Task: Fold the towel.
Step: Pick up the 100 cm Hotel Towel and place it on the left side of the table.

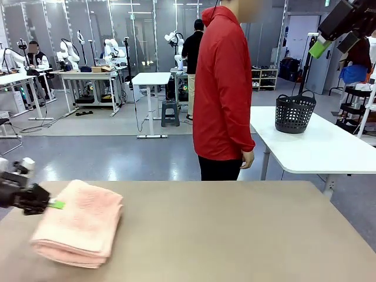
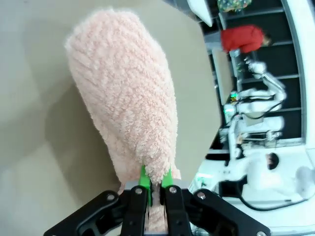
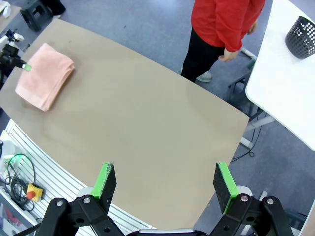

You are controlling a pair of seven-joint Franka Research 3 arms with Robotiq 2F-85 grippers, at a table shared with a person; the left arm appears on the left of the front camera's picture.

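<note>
The salmon-pink towel [image 1: 79,226] lies folded in a thick stack at the table's left side. My left gripper [image 1: 54,204] comes in low from the left and is shut on the towel's left edge. In the left wrist view the green pads [image 2: 144,178] pinch a fold of the towel [image 2: 123,98], which stretches away across the table. High at the top right, well above the table, my right gripper [image 1: 333,46] is open. Its wrist view looks down between the spread fingers of the right gripper [image 3: 165,179] on the towel [image 3: 44,76] and the left gripper [image 3: 20,64].
A person in a red jacket [image 1: 223,88] stands at the far side of the tan table [image 1: 235,235], side-on. A dark basket [image 1: 295,111] sits on a white table [image 1: 317,147] behind at the right. The tan table's middle and right are bare.
</note>
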